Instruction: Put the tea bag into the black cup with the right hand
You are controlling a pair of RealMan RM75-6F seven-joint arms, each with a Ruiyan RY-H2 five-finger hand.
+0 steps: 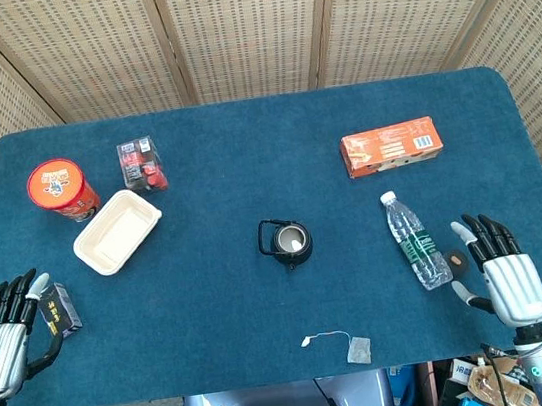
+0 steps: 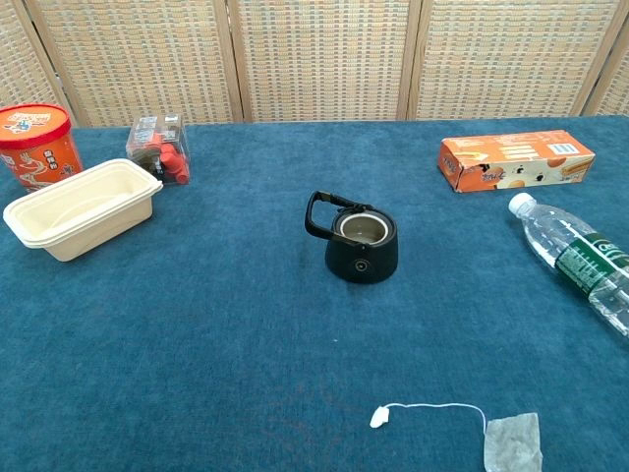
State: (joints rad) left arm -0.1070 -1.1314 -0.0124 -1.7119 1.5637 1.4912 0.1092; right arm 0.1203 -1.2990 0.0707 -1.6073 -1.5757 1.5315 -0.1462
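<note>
Blue worktop [image 1: 246, 166] under me — my right hand [image 1: 502, 266] hovers spread and empty at the right edge, beside the lying bottle [image 1: 416, 239]. Black cup [image 1: 287, 242] stands mid-worktop; the tea bag [image 1: 359, 350] lies at the near edge.

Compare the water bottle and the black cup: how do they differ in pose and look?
The water bottle lies on its side, while the black cup stands upright with its mouth open. The bottle is clear with a white cap and a green label; the cup is black and opaque, with a handle. The bottle is long and slim, the cup short and squat. Both rest on the blue table.
</note>
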